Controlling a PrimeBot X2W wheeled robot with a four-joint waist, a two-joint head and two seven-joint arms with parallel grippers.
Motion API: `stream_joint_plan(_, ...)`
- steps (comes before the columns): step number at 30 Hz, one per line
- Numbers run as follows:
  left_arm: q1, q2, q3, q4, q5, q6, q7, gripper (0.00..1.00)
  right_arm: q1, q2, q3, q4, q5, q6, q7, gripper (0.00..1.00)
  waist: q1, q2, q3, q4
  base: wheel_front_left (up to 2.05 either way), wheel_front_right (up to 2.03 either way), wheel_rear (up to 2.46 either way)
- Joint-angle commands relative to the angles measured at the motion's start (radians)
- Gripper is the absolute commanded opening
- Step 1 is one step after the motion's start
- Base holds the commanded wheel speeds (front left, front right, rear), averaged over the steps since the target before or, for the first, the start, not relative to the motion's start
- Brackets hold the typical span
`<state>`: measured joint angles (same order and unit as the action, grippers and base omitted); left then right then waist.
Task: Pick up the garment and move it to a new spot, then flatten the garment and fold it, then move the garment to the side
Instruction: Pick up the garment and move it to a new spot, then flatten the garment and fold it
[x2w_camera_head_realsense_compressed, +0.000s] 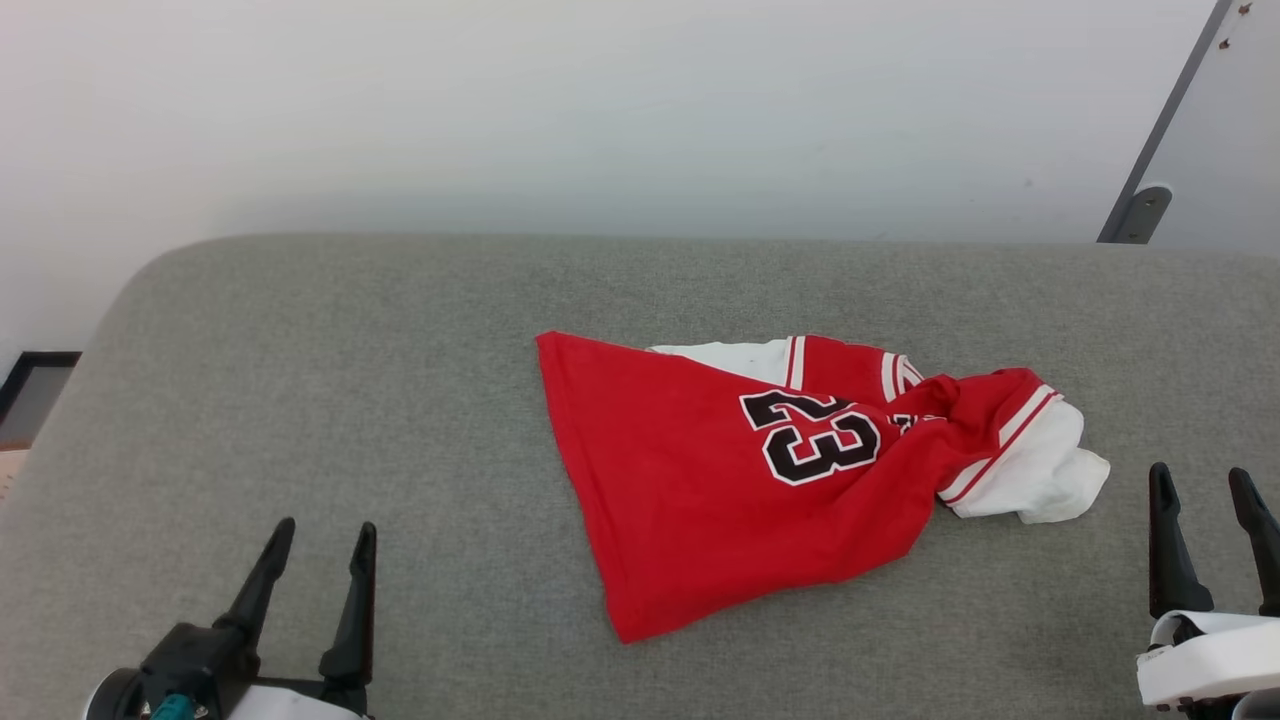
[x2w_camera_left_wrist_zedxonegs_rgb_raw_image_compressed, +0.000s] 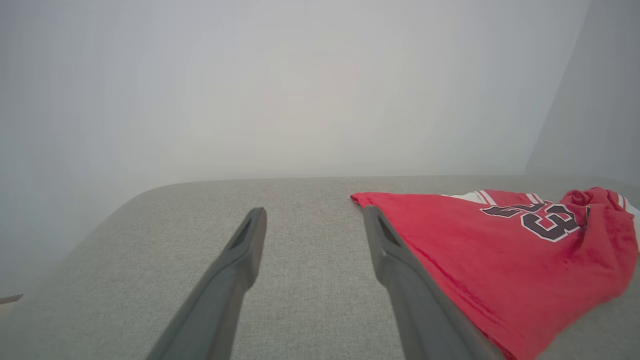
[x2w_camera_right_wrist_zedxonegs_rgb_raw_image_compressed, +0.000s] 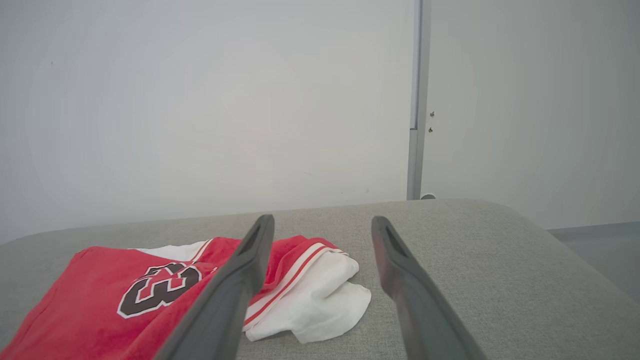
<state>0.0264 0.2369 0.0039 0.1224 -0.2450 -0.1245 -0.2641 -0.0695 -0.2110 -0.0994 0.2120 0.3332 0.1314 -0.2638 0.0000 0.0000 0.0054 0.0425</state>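
The garment (x2w_camera_head_realsense_compressed: 720, 470) is a red shirt with white sleeves and a black number 23, lying crumpled and partly folded over itself on the grey cushioned surface (x2w_camera_head_realsense_compressed: 350, 340), right of centre. One white sleeve sticks out at its right end. My left gripper (x2w_camera_head_realsense_compressed: 321, 540) is open at the lower left, well short of the shirt's near corner. My right gripper (x2w_camera_head_realsense_compressed: 1203, 482) is open at the lower right, just right of the white sleeve. The garment (x2w_camera_left_wrist_zedxonegs_rgb_raw_image_compressed: 490, 255) lies right of the left gripper (x2w_camera_left_wrist_zedxonegs_rgb_raw_image_compressed: 315, 216). The garment (x2w_camera_right_wrist_zedxonegs_rgb_raw_image_compressed: 150, 285) lies left of the right gripper (x2w_camera_right_wrist_zedxonegs_rgb_raw_image_compressed: 324, 224).
A pale wall rises behind the surface's far edge. A grey door or panel edge (x2w_camera_head_realsense_compressed: 1165, 130) stands at the back right. The surface's rounded left corner drops to the floor (x2w_camera_head_realsense_compressed: 20, 400). Bare fabric lies left of the shirt.
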Motion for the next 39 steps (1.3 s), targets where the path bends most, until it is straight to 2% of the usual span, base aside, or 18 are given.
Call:
stream_joint_plan(1, 0.004, -0.002, 0.004, -0.001, 0.009, -0.007, 0.000, 1.00, 0.004, 0.002, 0.002, 0.001, 0.004, -0.001, -0.001, 1.00, 0.0000, 0.0000, 0.002, 0.001, 0.00, 0.00, 0.00)
stream_joint_plan(10, 0.010, -0.007, -0.013, -0.001, 0.007, -0.007, 0.000, 1.00, -0.009, -0.008, 0.024, 0.027, 0.009, -0.001, 0.000, 1.00, 0.0000, 0.0000, 0.012, 0.005, 0.00, 0.00, 0.00)
stream_joint_plan(13, 0.013, -0.017, -0.012, -0.003, -0.001, -0.007, 0.000, 1.00, -0.036, -0.036, 0.053, 0.064, -0.006, -0.001, 0.051, 1.00, 0.0000, 0.0000, 0.025, 0.002, 0.00, 0.00, 0.00)
stream_joint_plan(18, 0.002, -0.034, -0.019, 0.004, -0.004, -0.007, 0.000, 1.00, -0.121, -0.140, 0.151, 0.125, 0.000, -0.001, 0.301, 1.00, 0.0000, 0.0000, 0.063, 0.002, 0.00, 0.00, 0.00)
stream_joint_plan(24, -0.038, -0.060, -0.039, 0.011, -0.007, -0.007, 0.000, 1.00, -0.264, -0.291, 0.255, 0.136, 0.146, -0.001, 0.740, 1.00, 0.0000, 0.0000, 0.135, 0.014, 0.00, 0.00, 0.00)
stream_joint_plan(29, -0.081, -0.079, -0.054, 0.014, -0.006, -0.007, 0.000, 1.00, -0.384, -0.362, 0.256, 0.132, 0.255, -0.001, 1.021, 1.00, 0.0000, 0.0000, 0.207, 0.032, 0.00, 0.00, 0.00)
stream_joint_plan(34, -0.128, -0.090, -0.074, 0.023, -0.004, -0.007, 0.000, 1.00, -0.475, -0.357, 0.221, 0.170, 0.276, -0.001, 1.154, 1.00, 0.0000, 0.0000, 0.274, 0.055, 0.00, 0.00, 0.00)
stream_joint_plan(39, -0.158, -0.097, -0.078, 0.026, -0.008, -0.007, 0.000, 1.00, -0.511, -0.339, 0.215, 0.218, 0.263, -0.001, 1.183, 1.00, 0.0000, 0.0000, 0.313, 0.068, 0.00, 0.00, 0.00)
